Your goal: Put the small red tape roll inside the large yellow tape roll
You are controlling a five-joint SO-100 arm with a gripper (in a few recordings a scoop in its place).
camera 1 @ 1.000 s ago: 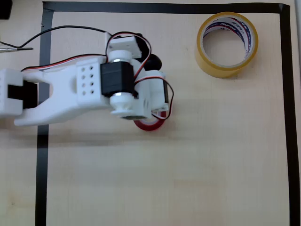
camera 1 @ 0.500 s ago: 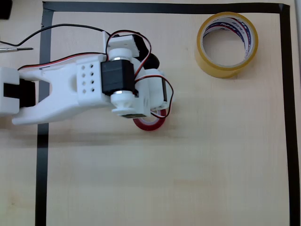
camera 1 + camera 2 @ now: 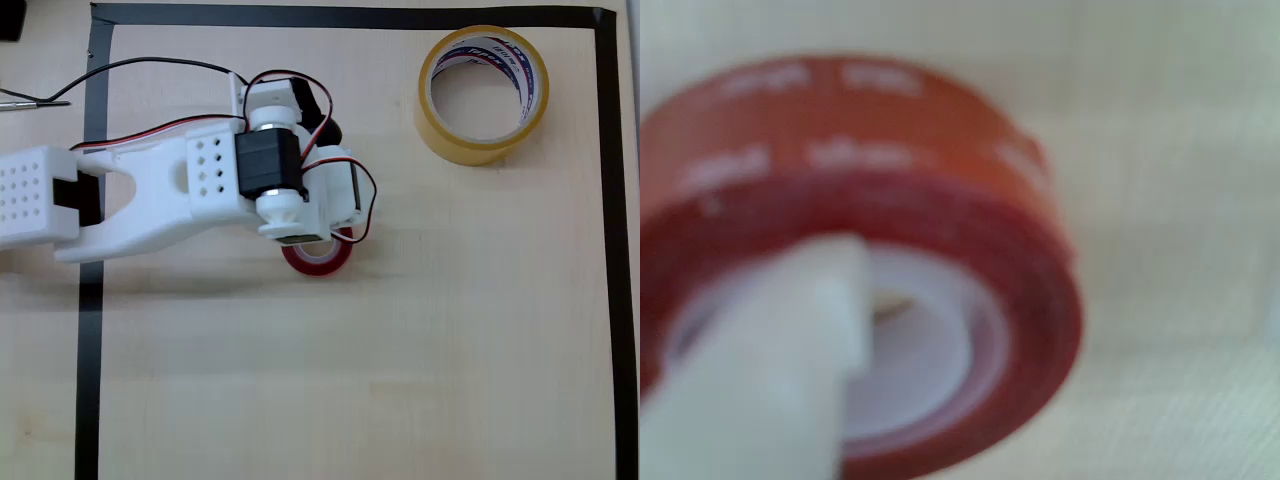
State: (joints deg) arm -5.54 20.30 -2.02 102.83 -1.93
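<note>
The small red tape roll [image 3: 318, 262] lies flat on the wooden table, half covered from above by my white gripper [image 3: 322, 236]. The wrist view has the red roll [image 3: 1020, 240] very close and blurred, with one white finger [image 3: 770, 370] reaching over its white core. The other finger is hidden, so I cannot tell whether the jaws pinch the roll's wall. The large yellow tape roll [image 3: 478, 150] lies flat at the upper right, its hole facing up, well apart from the gripper.
Black tape [image 3: 610, 250] marks a rectangular border on the table. A black cable [image 3: 150, 62] trails from the arm toward the upper left. Bare wood stretches between the two rolls and across the lower half.
The arm has shifted right and slightly up over the red roll. The red roll has barely moved. The yellow roll has stayed in place.
</note>
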